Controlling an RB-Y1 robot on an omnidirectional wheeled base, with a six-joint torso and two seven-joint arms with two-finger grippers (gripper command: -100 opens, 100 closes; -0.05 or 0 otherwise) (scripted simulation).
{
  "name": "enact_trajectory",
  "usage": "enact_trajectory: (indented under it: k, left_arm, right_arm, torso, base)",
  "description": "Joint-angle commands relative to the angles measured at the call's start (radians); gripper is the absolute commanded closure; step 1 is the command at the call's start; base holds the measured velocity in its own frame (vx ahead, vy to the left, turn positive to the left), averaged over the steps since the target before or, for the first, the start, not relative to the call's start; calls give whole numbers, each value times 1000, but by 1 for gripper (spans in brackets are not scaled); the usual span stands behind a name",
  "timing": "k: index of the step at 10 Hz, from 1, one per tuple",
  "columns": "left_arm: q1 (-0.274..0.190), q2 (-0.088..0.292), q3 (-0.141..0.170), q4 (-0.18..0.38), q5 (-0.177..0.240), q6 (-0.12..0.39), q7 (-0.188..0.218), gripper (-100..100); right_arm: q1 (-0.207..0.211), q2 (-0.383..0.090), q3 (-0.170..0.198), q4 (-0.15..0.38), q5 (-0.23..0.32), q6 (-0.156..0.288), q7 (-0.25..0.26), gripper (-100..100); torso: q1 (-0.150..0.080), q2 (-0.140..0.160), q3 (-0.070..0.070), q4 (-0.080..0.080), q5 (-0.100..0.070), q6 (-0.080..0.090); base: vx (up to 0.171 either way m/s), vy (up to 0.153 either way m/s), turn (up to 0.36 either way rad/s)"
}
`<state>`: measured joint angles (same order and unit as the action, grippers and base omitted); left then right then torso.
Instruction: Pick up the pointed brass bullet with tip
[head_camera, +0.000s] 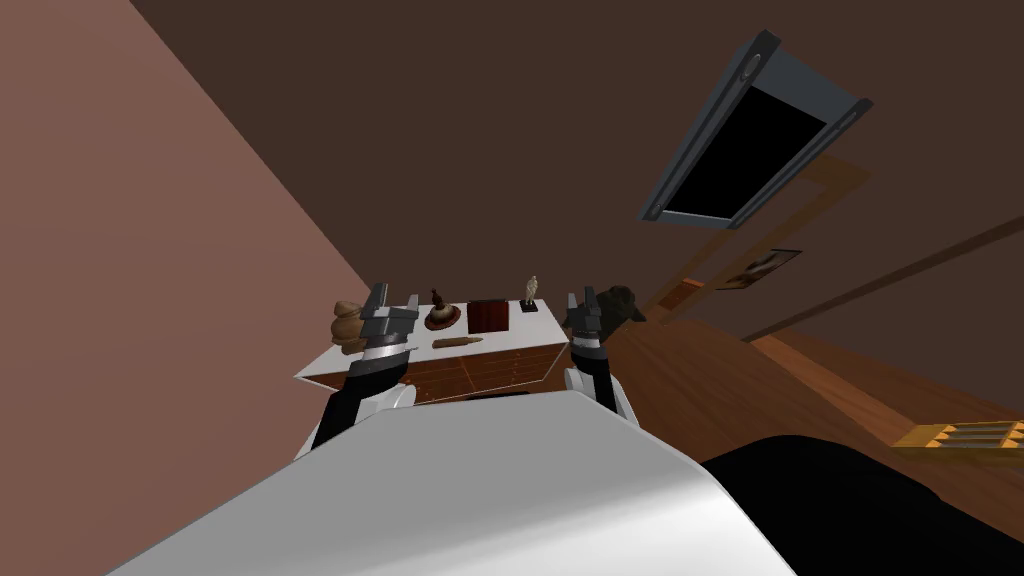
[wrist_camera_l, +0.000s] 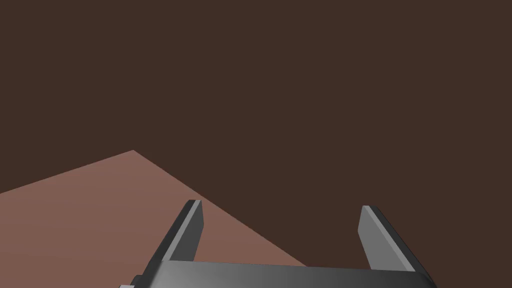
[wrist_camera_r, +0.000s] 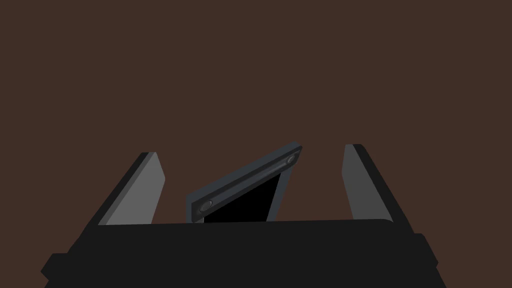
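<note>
Bullet (head_camera: 457, 343) lies just right of left tool (head_camera: 394, 301).

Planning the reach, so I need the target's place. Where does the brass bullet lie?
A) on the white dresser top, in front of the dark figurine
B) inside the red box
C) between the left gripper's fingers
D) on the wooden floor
A: the bullet lies on its side near the front edge of the white dresser top, just in front of the dark figurine.

Bullet (head_camera: 457, 343) tip perhaps too small
</note>
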<state>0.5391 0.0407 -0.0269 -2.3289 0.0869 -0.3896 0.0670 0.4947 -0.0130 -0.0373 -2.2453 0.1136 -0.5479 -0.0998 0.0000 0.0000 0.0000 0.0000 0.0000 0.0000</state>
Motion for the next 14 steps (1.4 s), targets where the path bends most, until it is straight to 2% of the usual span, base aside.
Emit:
enact_trajectory:
  k: [1, 2, 6, 7, 8, 10, 11, 12, 13, 14]
  left_arm:
    - [-14, 31, 2, 5, -4, 23, -4, -100]
    - [-34, 55, 4, 14, -9, 57, -10, -100]
    - [-95, 85, 12, 44, -24, 159, -26, -100]
    - [-114, 89, 14, 54, -28, 188, -32, -100]
    - [-114, 89, 14, 54, -28, 197, -32, -100]
    - [-155, 93, 20, 78, -37, 259, -42, -100]
    - [-155, 93, 20, 78, -37, 273, -42, -100]
    - [-177, 95, 24, 92, -41, 307, -48, -100]
    - [-177, 95, 24, 92, -41, 314, -48, -100]
    - [-200, 96, 28, 107, -44, 349, -53, -100]
  right_arm:
    - [0, 0, 0, 0, 0, 0, 0, 0]
    - [0, 0, 0, 0, 0, 0, 0, 0]
    - [0, 0, 0, 0, 0, 0, 0, 0]
    - [0, 0, 0, 0, 0, 0, 0, 0]
    - [0, 0, 0, 0, 0, 0, 0, 0]
    - [0, 0, 0, 0, 0, 0, 0, 0]
    - [0, 0, 0, 0, 0, 0, 0, 0]
    - [0, 0, 0, 0, 0, 0, 0, 0]
    - [0, 0, 0, 0, 0, 0, 0, 0]
    - [0, 0, 0, 0, 0, 0, 0, 0]
  torso:
    - [0, 0, 0, 0, 0, 0]
    - [-2, 1, 1, 0, 0, 0]
    - [-6, 5, 3, 1, -1, 0]
    - [-5, 5, 3, 1, -1, 0]
    - [-5, 5, 3, 1, -1, 0]
    - [-3, 3, 2, 1, -1, 0]
    - [-5, 3, 2, 1, -1, 0]
    - [-4, 3, 2, 1, -1, 0]
    - [-3, 2, 1, 1, -1, 0]
    - [-2, 2, 1, 0, -1, 0]
  base:
    - [-25, -30, 57]
    - [-74, -72, 118]
    - [-83, -89, 81]
    - [-91, -77, 95]
    - [-58, -48, 22]
    - [-55, -55, 61]
    - [-45, -55, 29]
    - [-42, -41, 49]
    - [-33, -32, 24]
    - [-42, -42, 34]
